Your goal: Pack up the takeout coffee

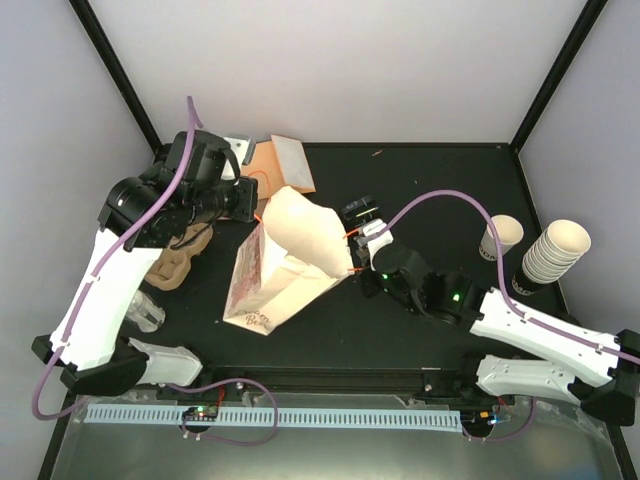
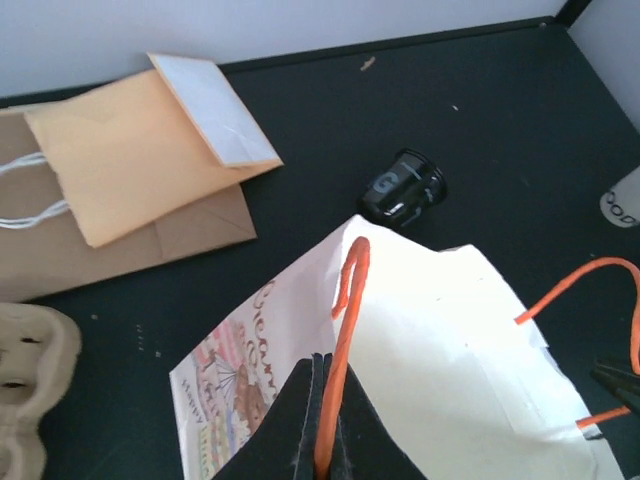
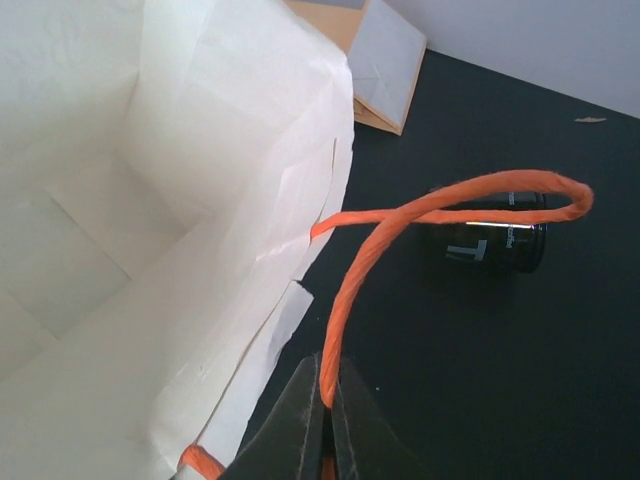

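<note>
On my overhead feed the takeout coffee (image 1: 500, 238) stands upright near the desk's (image 1: 400, 180) right edge, just beside the stack of nested cups (image 1: 553, 255) and well apart from both arms. The left wrist view catches only a cut-off sliver of it at the frame's right edge. The white paper bag (image 1: 290, 255) sits mid-desk with its mouth open. My left gripper (image 2: 322, 365) is pressed together on one orange handle (image 2: 348, 300), and my right gripper (image 3: 328, 370) pinches the other orange loop (image 3: 420, 215) (both sets of fingers are tight on the cord). A small black pot (image 3: 495, 238) lies on its side just beyond the bag; I can't read its label. Flat brown bags (image 1: 283, 165) lie toward the far left corner, partly hidden by the left arm, as is a pulp cup carrier (image 1: 178, 262)
</note>
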Available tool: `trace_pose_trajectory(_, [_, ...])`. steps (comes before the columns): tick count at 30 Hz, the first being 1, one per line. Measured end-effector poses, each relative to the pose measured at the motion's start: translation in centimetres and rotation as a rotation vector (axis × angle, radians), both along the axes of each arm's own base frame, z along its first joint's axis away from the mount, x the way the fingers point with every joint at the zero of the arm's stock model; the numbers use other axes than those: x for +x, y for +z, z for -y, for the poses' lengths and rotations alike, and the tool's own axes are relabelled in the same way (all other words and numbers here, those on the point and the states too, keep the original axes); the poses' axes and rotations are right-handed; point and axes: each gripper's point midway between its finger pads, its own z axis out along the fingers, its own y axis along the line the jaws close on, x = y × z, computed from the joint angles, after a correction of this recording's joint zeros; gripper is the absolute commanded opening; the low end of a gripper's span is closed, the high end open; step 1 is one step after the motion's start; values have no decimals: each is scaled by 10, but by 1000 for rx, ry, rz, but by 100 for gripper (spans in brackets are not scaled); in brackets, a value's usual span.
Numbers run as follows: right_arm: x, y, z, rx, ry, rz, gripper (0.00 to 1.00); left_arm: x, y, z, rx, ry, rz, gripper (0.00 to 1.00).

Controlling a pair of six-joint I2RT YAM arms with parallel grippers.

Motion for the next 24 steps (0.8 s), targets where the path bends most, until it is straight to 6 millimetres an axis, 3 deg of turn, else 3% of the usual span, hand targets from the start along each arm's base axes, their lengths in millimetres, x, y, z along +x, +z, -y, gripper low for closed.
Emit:
trace_pose_trajectory(8, [0, -14, 3, -25, -14, -28, 21, 5, 12, -8, 90, 8, 45, 2])
trace_pose_trajectory(12, [-10, -14, -2, -6, 64, -35, 46, -1, 10, 11, 64, -82, 32, 2])
trace_pose_trajectory(17, [-28, -1, -10, 63, 186, -31, 52, -4, -14, 42, 28, -209, -18, 2])
trace_pose_trajectory(21, [-44, 15, -11, 123, 269, -18, 61, -3, -37, 52, 36, -246, -62, 2])
trace_pose_trajectory(24, [-53, 30, -8, 166, 316, 9, 64, -2, -41, 56, 31, -261, -65, 2])
